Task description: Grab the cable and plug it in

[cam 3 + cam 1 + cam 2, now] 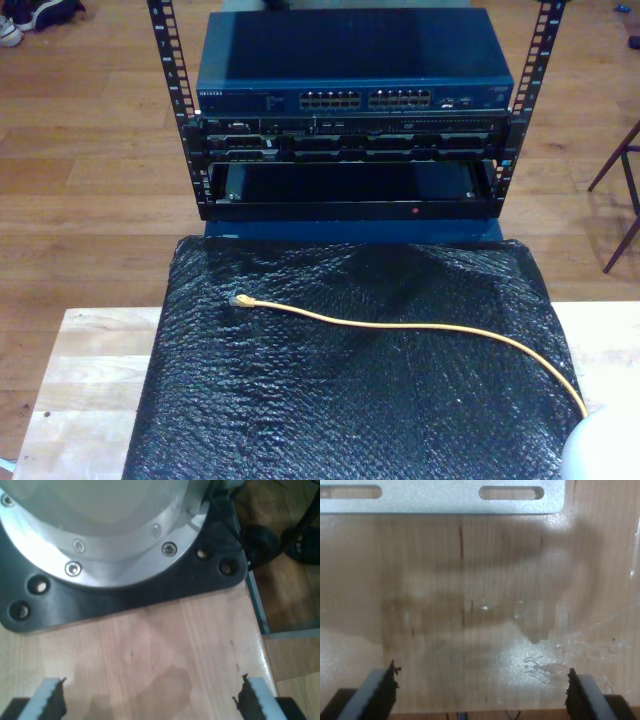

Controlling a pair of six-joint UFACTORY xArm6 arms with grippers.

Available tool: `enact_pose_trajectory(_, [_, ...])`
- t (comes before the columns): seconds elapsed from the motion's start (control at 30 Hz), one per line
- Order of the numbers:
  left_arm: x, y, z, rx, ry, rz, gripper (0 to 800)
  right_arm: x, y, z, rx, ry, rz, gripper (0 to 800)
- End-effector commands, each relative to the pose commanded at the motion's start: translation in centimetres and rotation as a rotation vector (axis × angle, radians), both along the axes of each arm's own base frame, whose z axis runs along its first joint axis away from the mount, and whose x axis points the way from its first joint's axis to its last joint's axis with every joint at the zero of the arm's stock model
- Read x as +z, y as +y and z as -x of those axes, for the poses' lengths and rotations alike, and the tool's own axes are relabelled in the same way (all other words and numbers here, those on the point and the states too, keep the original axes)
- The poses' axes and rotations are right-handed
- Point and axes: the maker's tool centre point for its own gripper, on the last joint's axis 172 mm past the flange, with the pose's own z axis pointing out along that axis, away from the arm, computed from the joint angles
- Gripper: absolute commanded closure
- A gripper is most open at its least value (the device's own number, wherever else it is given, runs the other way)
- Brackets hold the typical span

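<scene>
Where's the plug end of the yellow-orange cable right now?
In the exterior view, the small clear plug of the thin yellow-orange network cable lies on the black bubble-textured mat, toward that view's left, in front of the equipment rack.

1. The thin yellow-orange network cable (420, 327) runs off behind a pale rounded shape (603, 447) at the exterior view's lower right; its far end is hidden.
2. The small clear plug (239, 300) is small but can be made out.
3. The blue network switch's (355, 70) port labels are blurred.
</scene>
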Motion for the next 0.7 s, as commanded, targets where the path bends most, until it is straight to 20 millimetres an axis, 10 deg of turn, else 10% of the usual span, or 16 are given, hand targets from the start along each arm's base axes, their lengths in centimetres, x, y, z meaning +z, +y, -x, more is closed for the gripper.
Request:
enact_pose_trajectory(0.37, [-0.1,-0.3,0.0,0.004,0.004,0.008,0,0.3,-0.3,0.0,0.002,-0.001,0.005,0])
enact_pose_trajectory(0.7, [1.3,0.3,0.1,-0.002,0.015,0.022,0,4.7,-1.7,-0.4,-0.004,-0.009,-0.011,0])
